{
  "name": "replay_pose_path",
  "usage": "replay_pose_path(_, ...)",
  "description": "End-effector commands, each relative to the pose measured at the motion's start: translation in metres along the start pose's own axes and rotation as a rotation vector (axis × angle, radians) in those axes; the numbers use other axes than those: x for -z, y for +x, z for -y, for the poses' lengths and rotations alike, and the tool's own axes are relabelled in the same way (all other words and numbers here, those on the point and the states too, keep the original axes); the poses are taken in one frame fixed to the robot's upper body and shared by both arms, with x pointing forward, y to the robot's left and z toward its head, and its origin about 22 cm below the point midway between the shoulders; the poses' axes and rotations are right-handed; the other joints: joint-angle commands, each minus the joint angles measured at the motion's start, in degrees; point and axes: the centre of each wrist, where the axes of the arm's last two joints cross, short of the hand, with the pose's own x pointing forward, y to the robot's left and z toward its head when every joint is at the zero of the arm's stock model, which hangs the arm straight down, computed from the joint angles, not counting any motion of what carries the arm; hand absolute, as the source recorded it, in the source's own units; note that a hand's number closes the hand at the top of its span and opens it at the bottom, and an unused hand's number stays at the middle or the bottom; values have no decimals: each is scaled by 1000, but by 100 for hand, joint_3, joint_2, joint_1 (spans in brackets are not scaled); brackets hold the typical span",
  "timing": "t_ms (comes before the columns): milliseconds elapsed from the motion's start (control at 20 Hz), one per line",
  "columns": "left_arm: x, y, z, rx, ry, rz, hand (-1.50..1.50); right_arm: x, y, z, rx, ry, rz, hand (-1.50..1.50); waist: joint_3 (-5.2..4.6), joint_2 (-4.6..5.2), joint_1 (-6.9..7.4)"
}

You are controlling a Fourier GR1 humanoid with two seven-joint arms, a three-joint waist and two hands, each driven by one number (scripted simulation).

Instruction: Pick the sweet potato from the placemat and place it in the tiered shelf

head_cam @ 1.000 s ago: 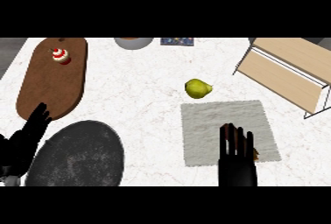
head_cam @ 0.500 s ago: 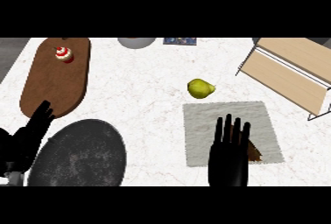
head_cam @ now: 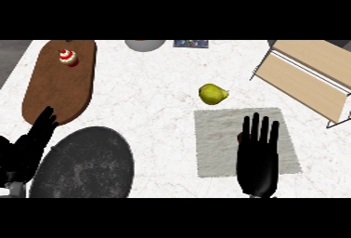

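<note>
Now, sweet potato [head_cam: 240, 137]: you see only a small reddish-brown sliver of it, showing at the left edge of the right hand; its shape and full length cannot be told.
Sweet potato, place: it lies on the placemat, in the mat's right half, well apart from the tiered shelf.
Sweet potato against hand: it sits under the fingers of the right hand, which cover nearly all of it; you cannot tell whether hand and sweet potato touch.
Right hand [head_cam: 258, 160]: you find it open, fingers straight and spread, pointing away from the robot, palm down over the placemat.
Left hand [head_cam: 29, 149]: open, fingers up, resting at the view's lower left beside the dark plate.
Placemat [head_cam: 216, 148]: pale grey, square, flat on the worktop, its right part under the right hand.
Tiered shelf [head_cam: 308, 76]: light wood boards in a thin black frame, at the view's upper right, nothing seen on its boards.
Pear [head_cam: 213, 94]: yellow-green, on the bare worktop just beyond the placemat's far edge.
Dark plate [head_cam: 86, 162]: round, mottled grey-black, lower left.
Wooden board [head_cam: 58, 90]: brown, oval, upper left, carrying a small red-and-white cupcake [head_cam: 67, 56] near its far end.
Grey bowl [head_cam: 145, 44]: at the far edge, cut by the view.
Worktop [head_cam: 151, 107]: white, marbled.
</note>
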Motion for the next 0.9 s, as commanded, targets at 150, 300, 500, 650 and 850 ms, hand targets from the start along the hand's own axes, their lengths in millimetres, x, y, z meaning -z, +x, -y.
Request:
replay_pose_path(150, -11, -1, 6, 10, 9, 3, 0, 28, -11, -11, 2, -6, 28, -150, 0, 0, 15)
replay_pose_path(300, 6, 5, 2, 22, -13, -12, 0, 18, 19, -17, -1, 0, 18, -150, 0, 4, 4)
replay_pose_path(500, 3, -16, 21, 7, -7, 11, 0, 42, -19, -22, 19, 16, 7, -150, -1, 4, -7)
replay_pose_path(650, 6, -4, 10, 8, -2, 13, 0, 53, -7, -21, 20, 35, 1, 150, -1, 4, 5)
replay_pose_path(850, 4, 5, 5, 15, -11, 12, 0, 43, -5, -46, -2, 52, 56, 150, 1, 6, 13)
